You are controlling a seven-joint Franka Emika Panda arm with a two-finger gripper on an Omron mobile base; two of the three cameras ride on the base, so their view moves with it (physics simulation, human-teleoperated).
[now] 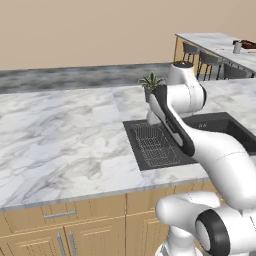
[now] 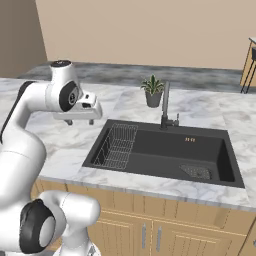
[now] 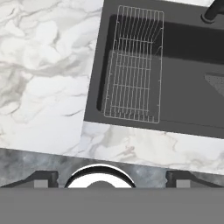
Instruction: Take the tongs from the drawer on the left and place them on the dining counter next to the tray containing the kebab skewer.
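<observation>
The light-wood drawer (image 1: 60, 214) with its short silver bar handle sits shut under the worktop at the lower left. The tongs are hidden. My gripper (image 2: 80, 121) hovers above the marble worktop just left of the sink, pointing down. In the hand view my gripper (image 3: 111, 179) is open, its fingertips (image 3: 41, 178) wide apart with nothing between them. Far off at the upper right runs the dining counter (image 1: 210, 40), and the dark brown tray (image 1: 248, 44) lies on it at the picture's edge. The kebab skewer is too small to make out.
A black sink (image 1: 220, 125) with a wire rack (image 1: 157, 145) is set in the marble worktop (image 1: 60, 135). A dark faucet (image 2: 165, 105) and a potted plant (image 1: 151, 82) stand behind it. Stools (image 1: 207, 60) line the dining counter, and a white cup (image 1: 237, 47) stands beside the tray.
</observation>
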